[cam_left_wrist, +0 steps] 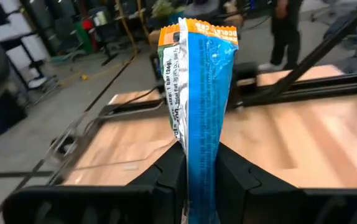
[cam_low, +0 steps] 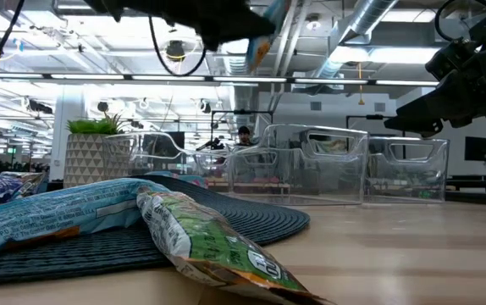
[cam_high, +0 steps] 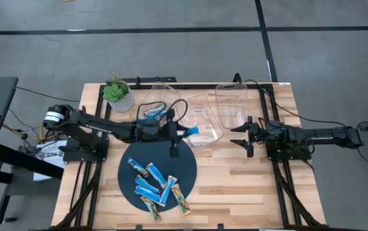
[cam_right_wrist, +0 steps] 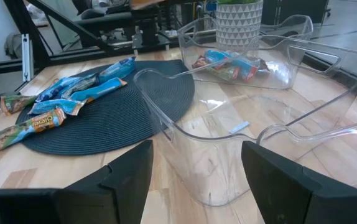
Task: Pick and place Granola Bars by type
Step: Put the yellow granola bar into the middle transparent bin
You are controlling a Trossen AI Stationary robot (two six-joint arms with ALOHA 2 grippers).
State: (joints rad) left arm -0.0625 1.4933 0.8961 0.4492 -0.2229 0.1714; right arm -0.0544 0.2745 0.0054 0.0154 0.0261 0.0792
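My left gripper is shut on a blue granola bar with an orange end, high above the table at the near left rim of the middle clear bin. The bar also shows in the low view. Several more bars, blue and green-brown, lie flat on the dark round mat. A few bars lie in the left bin. My right gripper is open and empty, near the right bin. My left gripper pinches the bar's near end between its two fingers, flat faces against the pads. The fingers come about level from the table's left and lie along the bar. The bar sticks out past the fingertips, orange end foremost, lifted clear of everything.
A potted plant stands at the far left corner. The three clear bins stand in a row across the far half of the table. The middle bin and right bin hold no bars that I can see. Bare wood lies to the mat's right.
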